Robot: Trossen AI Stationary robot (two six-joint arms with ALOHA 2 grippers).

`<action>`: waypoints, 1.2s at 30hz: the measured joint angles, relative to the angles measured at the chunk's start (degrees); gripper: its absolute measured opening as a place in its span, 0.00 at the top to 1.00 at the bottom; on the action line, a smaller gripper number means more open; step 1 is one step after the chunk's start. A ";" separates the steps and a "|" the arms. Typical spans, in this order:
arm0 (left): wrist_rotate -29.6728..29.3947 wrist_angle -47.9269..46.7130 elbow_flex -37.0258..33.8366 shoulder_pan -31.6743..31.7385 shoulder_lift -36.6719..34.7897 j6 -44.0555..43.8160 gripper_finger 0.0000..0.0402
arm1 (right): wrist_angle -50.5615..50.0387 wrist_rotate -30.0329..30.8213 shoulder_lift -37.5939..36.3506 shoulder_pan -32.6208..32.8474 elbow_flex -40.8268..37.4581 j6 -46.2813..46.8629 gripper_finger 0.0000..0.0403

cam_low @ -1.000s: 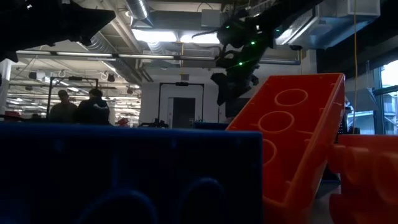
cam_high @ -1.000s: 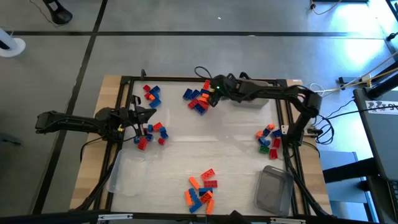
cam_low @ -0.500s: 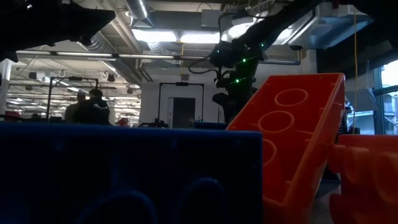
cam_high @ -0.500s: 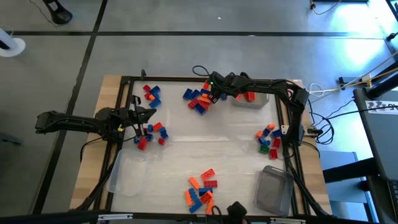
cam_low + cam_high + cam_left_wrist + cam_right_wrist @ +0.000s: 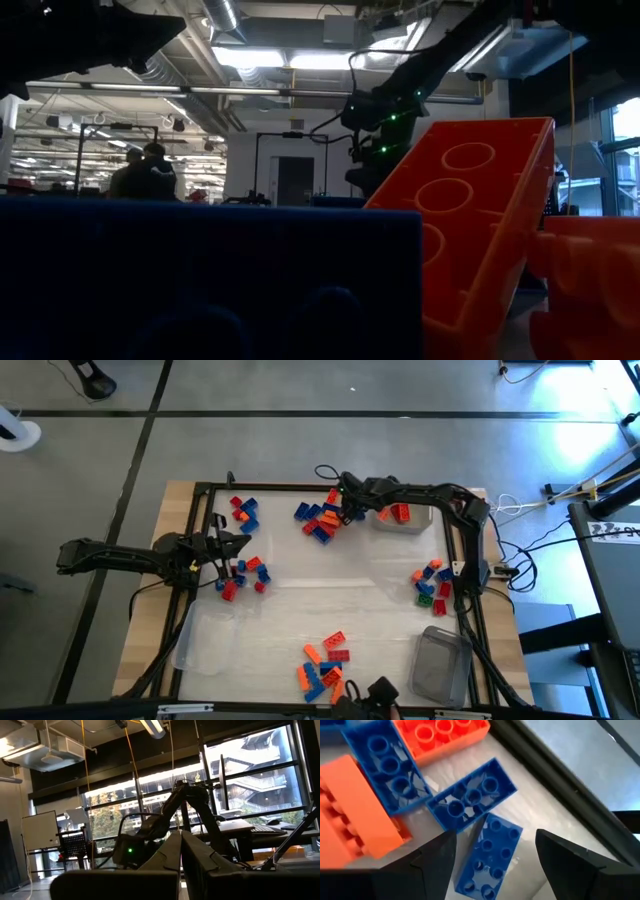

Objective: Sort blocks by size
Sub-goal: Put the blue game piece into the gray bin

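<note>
The blocks (image 5: 487, 852) look like hard moulded plastic, smooth and fairly glossy, with light catching on their round studs; the orange block (image 5: 470, 210) seen close in the low view has the same slick sheen. The surface (image 5: 340, 595) is a pale, smooth sheet with a soft glare, edged in light bare wood and a dark matt frame. The clear tub (image 5: 440, 665) appears to be thin translucent plastic. The right gripper's fingers (image 5: 432, 857) look dark and matt.

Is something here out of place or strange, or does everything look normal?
Nothing looks damaged or spilled. The blocks lie in loose piles. The right gripper, open, hovers over a blue block. The left gripper, shut, waits by the left pile.
</note>
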 joint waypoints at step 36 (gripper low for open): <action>0.02 0.00 0.00 -0.02 0.00 0.00 1.00 | -3.92 -6.14 2.30 0.02 -0.04 0.81 0.62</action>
